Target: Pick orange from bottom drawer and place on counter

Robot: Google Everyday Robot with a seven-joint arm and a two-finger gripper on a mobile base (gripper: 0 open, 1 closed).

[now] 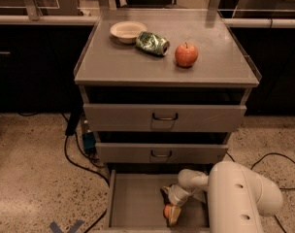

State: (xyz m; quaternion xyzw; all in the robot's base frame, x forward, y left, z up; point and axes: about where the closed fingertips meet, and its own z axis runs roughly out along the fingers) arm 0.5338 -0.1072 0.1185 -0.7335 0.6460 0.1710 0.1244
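Observation:
The orange (167,211) lies in the open bottom drawer (133,203), near its front right, partly hidden between the gripper's fingers. My gripper (170,210) reaches down into the drawer from the white arm (239,198) at the lower right, and its fingers sit on either side of the orange. The counter (138,62) is the grey top of the cabinet, well above the gripper.
On the counter stand a cream bowl (127,31), a crushed green can (152,43) on its side and a red apple (186,55). The two upper drawers (162,116) are closed. Black cables (74,154) run over the speckled floor to the left and right of the cabinet.

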